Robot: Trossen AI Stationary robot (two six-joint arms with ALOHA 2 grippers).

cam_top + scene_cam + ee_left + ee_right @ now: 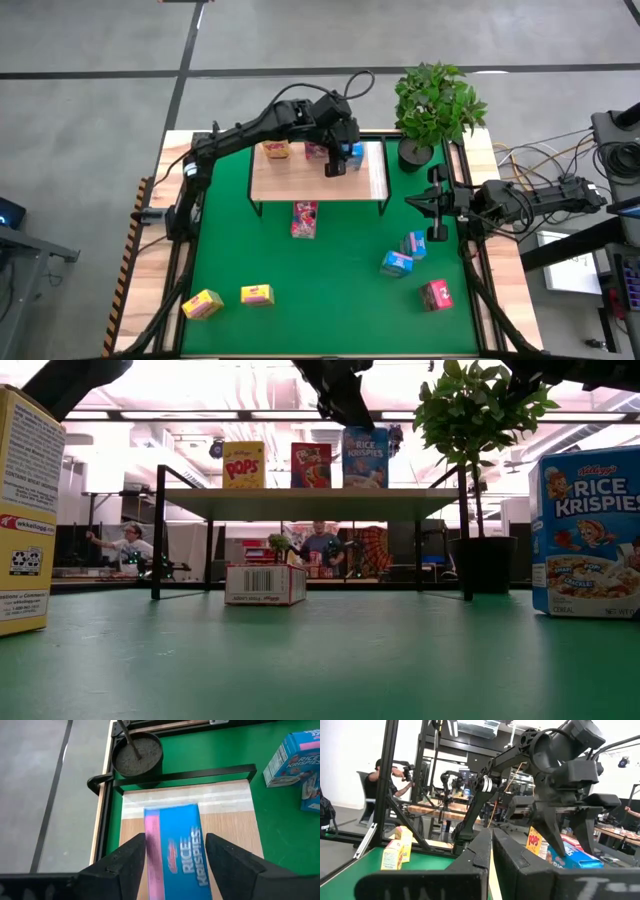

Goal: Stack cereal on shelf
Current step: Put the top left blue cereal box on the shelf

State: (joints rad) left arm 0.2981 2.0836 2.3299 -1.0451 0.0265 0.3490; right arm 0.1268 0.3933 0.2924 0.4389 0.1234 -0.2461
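Overhead, the shelf (pixel 318 182) sits at the mat's (pixel 330 290) far edge, its long side running left to right and its white strip at the right end. Three boxes stand along its far edge: yellow box (pixel 276 150), red box (pixel 316 151) and blue box (pixel 352 153). The left gripper (pixel 336 163) hangs over the blue box. Another red box (pixel 304 219) lies on the mat under the shelf's near edge, long axis pointing near to far. The right gripper (pixel 432 207) waits at the mat's right edge, fingers together. Two blue boxes (pixel 404 254) and a red one (pixel 436 294) lie toward the near right corner, two yellow ones (pixel 230 299) toward the near left.

Level with the table, the three shelf boxes stand upright, fronts readable: "POPS" (pixel 244 464), the red (pixel 311 465), "RICE KRISPIES" (pixel 365 457). The lying box shows its barcode end (pixel 264 583).

From the left wrist, the blue box (pixel 176 851) shows its top and a pink side panel, between open fingers (pixel 131 861) that stand apart from it.

From the right wrist, its own fingers (pixel 520 865) meet.
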